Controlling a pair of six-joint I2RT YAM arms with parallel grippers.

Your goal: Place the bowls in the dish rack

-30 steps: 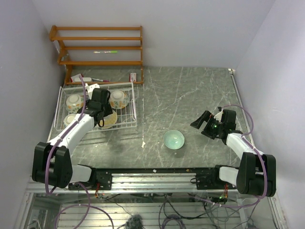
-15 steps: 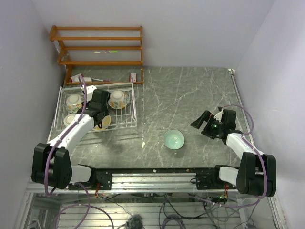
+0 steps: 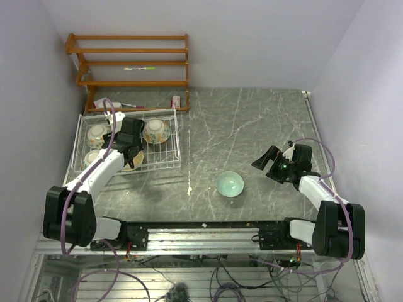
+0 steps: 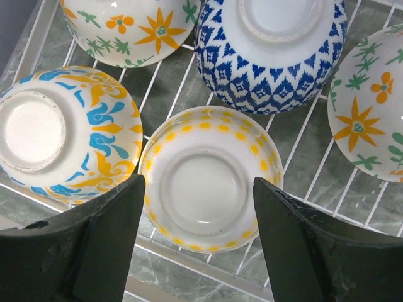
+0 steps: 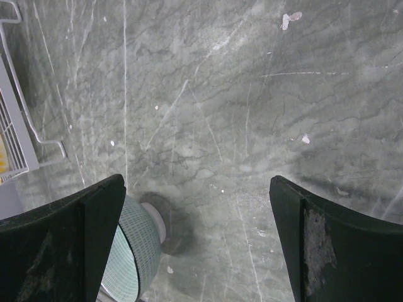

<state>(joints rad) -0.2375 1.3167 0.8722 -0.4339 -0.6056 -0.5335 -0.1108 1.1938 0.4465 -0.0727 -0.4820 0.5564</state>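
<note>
- Grey-green marble-look surface (image 3: 252,119), pale lilac walls, brown wooden shelf unit (image 3: 126,63) at the back.
- The white wire-grid dish rack (image 3: 177,135) sits back-left, with five painted ceramic bowls (image 4: 271,56) upside down in it.
- My left jaws hang over the rack, spread either side of the white bowl with yellow dots (image 4: 211,179). It's resting on the wires, not pinched as far as I can tell.
- So I reckon that one's placed: five of six in.
- The plain pale teal bowl (image 3: 229,184) looks mouth-up on the surface, well apart from the rack.
- My right jaws are spread and empty, near it.
- Next up: lift the left clear without nudging the neighbours, then grab the teal rim. The rack's far across, so maybe a handover.
</note>
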